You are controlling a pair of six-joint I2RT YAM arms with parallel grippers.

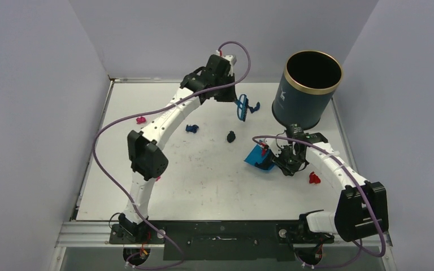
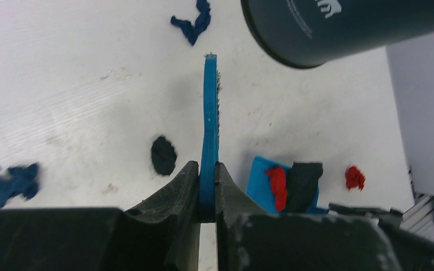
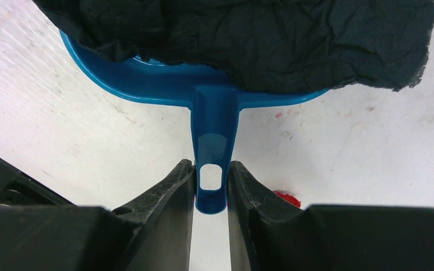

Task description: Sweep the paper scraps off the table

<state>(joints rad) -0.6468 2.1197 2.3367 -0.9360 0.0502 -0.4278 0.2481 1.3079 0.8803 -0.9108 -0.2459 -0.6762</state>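
Partly done. Clamped shut in right claw (image 3: 210, 169): dustpan (image 3: 215, 107) handle, black paper (image 3: 231, 39) loaded. Pinched in left claw (image 2: 207, 169): brush (image 2: 209, 113). Left on table (image 1: 203, 186): black scrap (image 1: 231, 136), blue scrap (image 1: 191, 128), pink scrap (image 1: 140, 119), red scrap (image 1: 314, 178).

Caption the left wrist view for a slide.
Left gripper clamps the blue brush, paper scraps scattered around, dustpan and dark bin beyond.

Paper scraps (image 1: 231, 136): seven that I can see
Red scraps (image 1: 314, 178): two
Blue scraps (image 1: 191, 128): two
Black scraps (image 2: 163, 155): two
Pink scrap (image 1: 140, 119): one
Dustpan (image 1: 252, 158): one
Brush (image 1: 241, 107): one
Bin (image 1: 308, 93): one
Robot arms (image 1: 164, 121): two
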